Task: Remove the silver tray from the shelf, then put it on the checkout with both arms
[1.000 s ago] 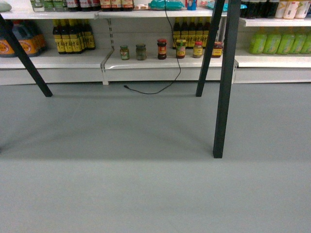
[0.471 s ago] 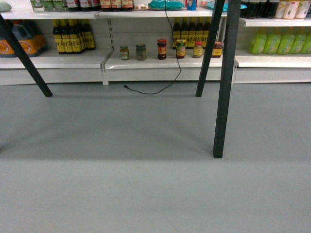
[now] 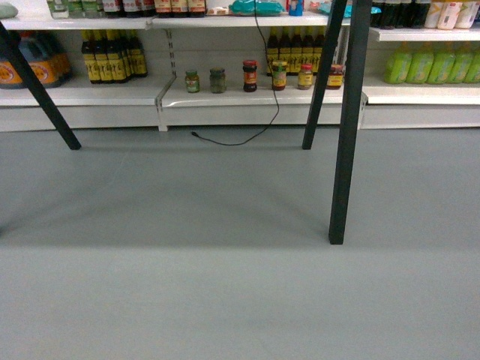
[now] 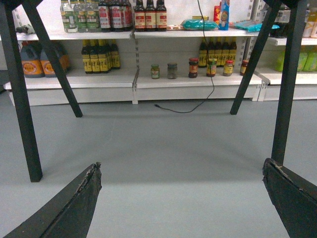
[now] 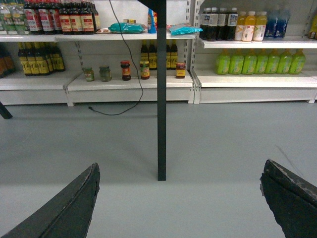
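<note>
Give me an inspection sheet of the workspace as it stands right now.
Surface: grey floor, bare in front of the robot.
Job's things: silver tray, nothing seen; checkout top out of frame, only dark legs visible.
Clutter: jars and dark bottles on the low white shelf; green bottles to the right.
Grippers: left tool open, empty; right tool open, empty.
Cables: black cable hangs down past the shelf, its end on the floor.
Surroundings: store shelving along the back wall.
</note>
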You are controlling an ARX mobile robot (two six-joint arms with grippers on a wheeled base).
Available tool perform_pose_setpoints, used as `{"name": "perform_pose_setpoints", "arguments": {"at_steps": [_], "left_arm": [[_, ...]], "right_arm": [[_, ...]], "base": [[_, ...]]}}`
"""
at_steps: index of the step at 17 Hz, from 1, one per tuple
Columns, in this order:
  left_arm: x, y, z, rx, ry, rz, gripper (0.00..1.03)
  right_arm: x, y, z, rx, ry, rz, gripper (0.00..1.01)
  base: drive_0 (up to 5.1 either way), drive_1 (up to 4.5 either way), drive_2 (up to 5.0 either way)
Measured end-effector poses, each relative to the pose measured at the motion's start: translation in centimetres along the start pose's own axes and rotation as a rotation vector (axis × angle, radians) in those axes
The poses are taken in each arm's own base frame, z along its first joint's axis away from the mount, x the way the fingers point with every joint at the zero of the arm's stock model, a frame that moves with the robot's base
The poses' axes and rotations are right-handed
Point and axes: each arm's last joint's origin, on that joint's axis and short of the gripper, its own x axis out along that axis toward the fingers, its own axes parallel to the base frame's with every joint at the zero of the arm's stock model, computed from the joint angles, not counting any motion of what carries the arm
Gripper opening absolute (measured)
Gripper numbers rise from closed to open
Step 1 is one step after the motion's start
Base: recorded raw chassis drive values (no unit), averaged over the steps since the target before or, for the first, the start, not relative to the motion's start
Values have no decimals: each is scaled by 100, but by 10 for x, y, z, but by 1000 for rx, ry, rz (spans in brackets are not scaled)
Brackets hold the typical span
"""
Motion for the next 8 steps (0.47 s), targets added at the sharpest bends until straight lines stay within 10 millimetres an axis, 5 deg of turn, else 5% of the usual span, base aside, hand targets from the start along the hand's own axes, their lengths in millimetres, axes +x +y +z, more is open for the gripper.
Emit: {"name": "perform_pose_setpoints", "arguments": {"at_steps": [8], "left_arm": [[0,0,0,0,0,0,98]], "right_arm": [[0,0,0,0,0,0,98]], "base": [[0,0,0]]}}
